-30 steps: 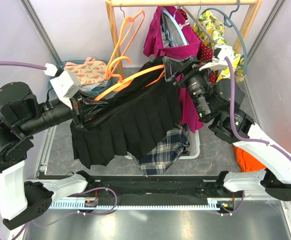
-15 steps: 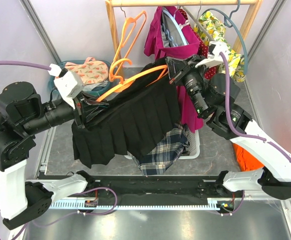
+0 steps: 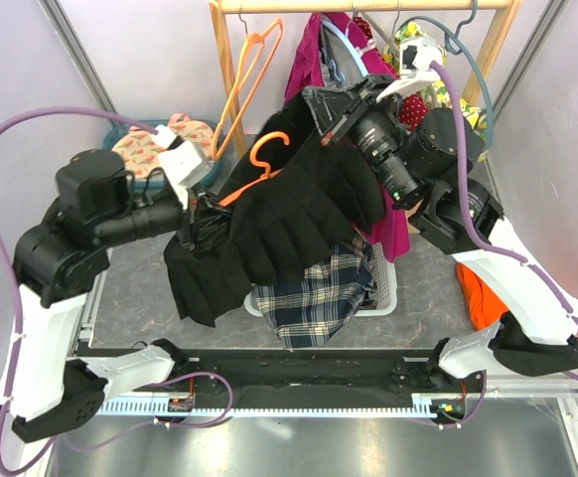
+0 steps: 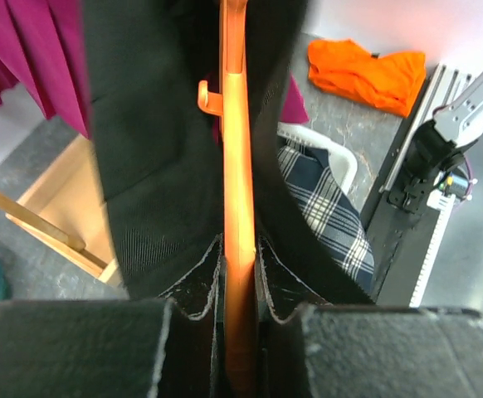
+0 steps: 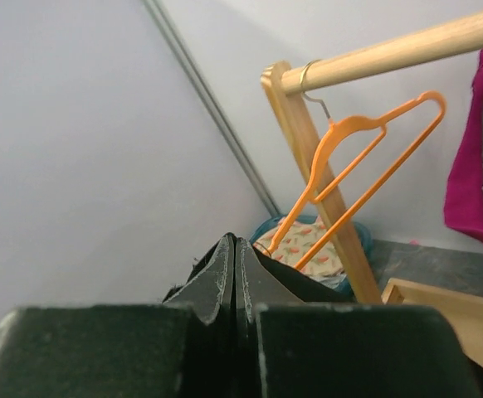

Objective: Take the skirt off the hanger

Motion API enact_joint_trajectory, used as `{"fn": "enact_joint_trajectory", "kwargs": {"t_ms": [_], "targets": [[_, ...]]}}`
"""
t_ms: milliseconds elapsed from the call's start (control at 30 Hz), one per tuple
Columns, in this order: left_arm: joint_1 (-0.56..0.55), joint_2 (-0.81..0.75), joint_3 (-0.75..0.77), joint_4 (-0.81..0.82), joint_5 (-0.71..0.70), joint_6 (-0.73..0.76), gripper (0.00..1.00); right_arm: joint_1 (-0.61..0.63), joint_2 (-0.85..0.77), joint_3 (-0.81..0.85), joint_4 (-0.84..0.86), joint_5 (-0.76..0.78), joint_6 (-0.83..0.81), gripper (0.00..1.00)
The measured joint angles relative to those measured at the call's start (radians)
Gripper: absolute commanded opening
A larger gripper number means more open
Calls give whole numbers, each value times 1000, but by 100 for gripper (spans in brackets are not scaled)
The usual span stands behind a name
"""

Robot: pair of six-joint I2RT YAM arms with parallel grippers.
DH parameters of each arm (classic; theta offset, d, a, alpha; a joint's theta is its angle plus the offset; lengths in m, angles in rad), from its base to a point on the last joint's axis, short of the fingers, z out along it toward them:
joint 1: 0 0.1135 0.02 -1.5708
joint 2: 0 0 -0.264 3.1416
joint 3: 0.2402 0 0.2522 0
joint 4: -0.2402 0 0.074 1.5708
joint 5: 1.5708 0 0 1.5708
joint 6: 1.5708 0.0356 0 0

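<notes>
The left end effector (image 4: 240, 249) is almost closed. Its two black fingers squeeze the flat bar of the orange hanger (image 4: 237, 166). The bar is smooth, hard plastic, thin and straight, with a small hook sticking out on one side.

The black skirt (image 3: 279, 219) is on this hanger, up in the air between the two arms. Black cloth hangs on both sides of the bar. The cloth is soft, with many long folds, and it droops down over the white basket (image 3: 388, 288). Inside the basket lies a checked cloth (image 3: 314, 298) in blue, white and black squares. The basket sits on the grey, speckled bench (image 3: 140, 288). A crumpled orange cloth (image 3: 483, 298) lies on the bench to the right of it.

Farther back and higher, the right end effector (image 5: 235, 249) is closed tight, its pointed fingers pressed flat together. It pinches the top edge of the skirt, which rises to it in a peak.

At the back stands a round wooden rail (image 5: 391, 54). An empty hanger (image 5: 366, 157), also orange, hangs from it by a metal hook. Dark pink clothes (image 3: 314, 70) hang there too. To the left is a blue-green tub (image 3: 120, 129) with a soft cloth printed with red shapes.
</notes>
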Motion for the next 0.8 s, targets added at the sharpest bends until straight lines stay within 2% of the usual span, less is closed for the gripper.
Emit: {"fn": "enact_joint_trajectory", "kwargs": {"t_ms": [333,500,600,633,700,800], "targets": [[-13,156,191,-32,11,6,2,28,-3,-103,8,-68,61,0],[-35,157,200,-40,16,6,2,45,-37,-183,11,-33,53,0],[-39,143,201,-53,-2,7,2,46,-89,-254,12,0,43,20],[-39,135,202,-57,-8,7,2,47,-109,-277,13,10,39,35],[-39,117,207,-69,-18,7,2,47,-144,-310,17,20,29,53],[-39,83,208,-74,-36,10,2,47,-190,-340,18,23,8,65]]}}
